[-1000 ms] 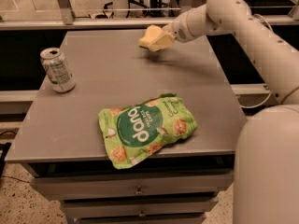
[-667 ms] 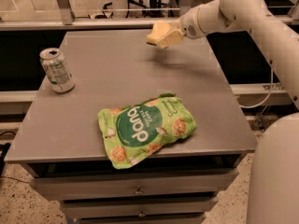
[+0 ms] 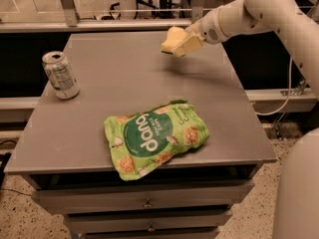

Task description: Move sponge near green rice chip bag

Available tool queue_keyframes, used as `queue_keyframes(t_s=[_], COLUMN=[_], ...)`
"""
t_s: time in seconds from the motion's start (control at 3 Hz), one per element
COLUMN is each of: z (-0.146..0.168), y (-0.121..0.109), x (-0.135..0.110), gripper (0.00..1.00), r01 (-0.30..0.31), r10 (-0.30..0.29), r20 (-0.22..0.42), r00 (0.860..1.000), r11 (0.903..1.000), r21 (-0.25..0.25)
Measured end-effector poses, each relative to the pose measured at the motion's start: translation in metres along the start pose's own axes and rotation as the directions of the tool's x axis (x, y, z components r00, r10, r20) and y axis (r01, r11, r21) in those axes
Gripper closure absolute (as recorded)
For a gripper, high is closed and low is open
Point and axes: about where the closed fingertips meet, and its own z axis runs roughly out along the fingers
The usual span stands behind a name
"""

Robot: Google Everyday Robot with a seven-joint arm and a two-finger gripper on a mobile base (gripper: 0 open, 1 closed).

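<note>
As gripper [image 3: 180, 43] hangs over far tbl [image 3: 124, 83], fingers [image 3: 189, 43] pinch sponge [image 3: 170, 39], chip bag [image 3: 154, 136] well apart

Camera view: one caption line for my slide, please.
The gripper holds the sponge above the far end of the table, apart from the green rice chip bag.

- Sponge [image 3: 171, 38]: soft foam, matt pale yellow, faintly rough surface.
- Gripper [image 3: 180, 44]: above the far right part of the table, fingers of smooth matt pale yellow plastic, clamped on the sponge.
- Green rice chip bag [image 3: 154, 136]: crinkly plastic film, glossy, printed.
- Can [image 3: 60, 75]: silver metal, smooth, dull sheen.
- Table [image 3: 99, 108]: smooth matt grey top; drawer fronts [image 3: 149, 202] in the same matt grey.
- Arm [image 3: 259, 9]: smooth off-white shell, satin finish.
</note>
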Motion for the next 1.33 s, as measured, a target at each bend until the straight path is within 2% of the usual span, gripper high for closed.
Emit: queue_keyframes(t_s=[0.33,0.67,1.0,1.33], z=[-0.037,-0.087,-0.118,-0.138], y=[0.013,0.039,0.058,0.080], x=[0.019,0.046,0.076,0.095], gripper=[1.00,1.00,1.00,1.00], r01=[0.007,0.033,0.060,0.095], r10=[-0.009,-0.038,-0.069,-0.111], r20=[-0.043,-0.051,-0.054,-0.063], r00=[0.999,0.998,0.996,0.992], r11=[0.9990,0.9948,0.9870,0.9726], r21=[-0.044,-0.096,-0.149,-0.212])
